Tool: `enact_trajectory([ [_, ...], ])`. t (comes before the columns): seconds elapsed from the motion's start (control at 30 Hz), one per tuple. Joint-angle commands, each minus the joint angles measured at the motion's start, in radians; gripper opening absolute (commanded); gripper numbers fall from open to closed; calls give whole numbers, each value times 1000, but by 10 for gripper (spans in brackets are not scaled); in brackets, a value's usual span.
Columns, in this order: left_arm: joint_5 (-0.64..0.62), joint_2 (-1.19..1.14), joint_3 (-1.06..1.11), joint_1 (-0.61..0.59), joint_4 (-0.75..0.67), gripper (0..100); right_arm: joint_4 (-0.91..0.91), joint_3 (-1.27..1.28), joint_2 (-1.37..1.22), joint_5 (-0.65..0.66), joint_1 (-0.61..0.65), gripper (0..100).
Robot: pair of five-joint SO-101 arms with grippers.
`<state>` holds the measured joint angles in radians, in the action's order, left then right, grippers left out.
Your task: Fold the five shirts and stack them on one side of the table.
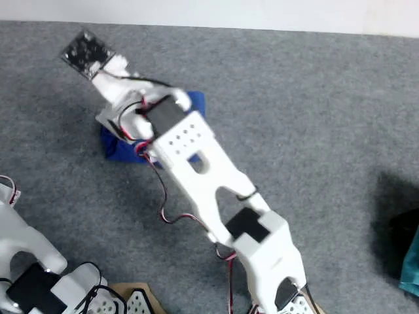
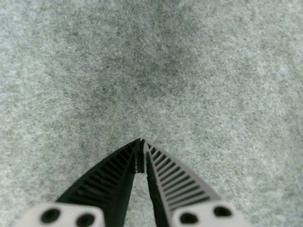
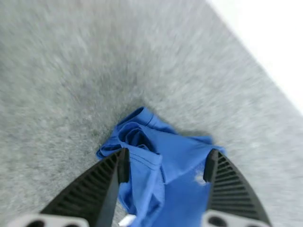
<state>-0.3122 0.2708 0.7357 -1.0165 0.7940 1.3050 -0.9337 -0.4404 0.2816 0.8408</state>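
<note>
- Bases of both arms sit at the near edge of the table (image 1: 314, 98), which is covered in speckled grey felt. A tan board corner (image 1: 134, 296) lies between them.
- The left arm (image 1: 26, 261) is folded low at the near-left corner in the high view.
- The left gripper (image 2: 142, 144) has its two ribbed fingers pressed together at the tips with nothing between them. It points down at bare felt (image 2: 142, 56).
- At the right edge of the high view, a fold of teal cloth (image 1: 411, 268) pokes in, with something dark just above it that I cannot make out.
- The right arm (image 1: 196, 157) stretches diagonally from the near edge toward the far-left part of the table.
- The right gripper (image 3: 169, 153) is spread wide, one finger over each side of the blue shirt (image 3: 142, 137). Whether the tips touch the cloth I cannot tell.
- The blue shirt (image 1: 118, 147) lies crumpled on the felt, bunched toward the left end. In the high view it is partly hidden under the right arm's wrist and well apart from the teal cloth.
- Beyond the felt runs a plain white strip (image 1: 262, 13).
</note>
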Motion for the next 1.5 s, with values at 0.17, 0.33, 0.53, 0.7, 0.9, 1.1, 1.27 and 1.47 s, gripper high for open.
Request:
enact_trajectory([
  [0.17, -2, 33, -84, 344, 5, 7, 464, -395, 217, 15, -232, 14],
  [0.33, -2, 31, -288, 532, 160, 6, 461, -216, 340, -94, -392, 8],
  [0.53, -5, -64, -555, 687, 342, 6, 460, 243, 628, -89, -450, 8],
  [0.7, -6, -265, -762, 812, 400, 6, 392, 763, 888, -89, -487, 8],
  [0.9, -3, -452, -906, 977, 407, 6, -130, 1632, 1251, -97, -596, 8],
  [1.1, -2, -538, -912, 1043, 410, 6, -518, 2187, 1518, -97, -549, 8],
  [1.27, -2, -601, -905, 1040, 417, 6, -544, 2229, 1558, -104, -547, 8],
  [1.47, -2, -605, -912, 1001, 502, 6, -544, 2227, 1531, -135, -547, 8],
])
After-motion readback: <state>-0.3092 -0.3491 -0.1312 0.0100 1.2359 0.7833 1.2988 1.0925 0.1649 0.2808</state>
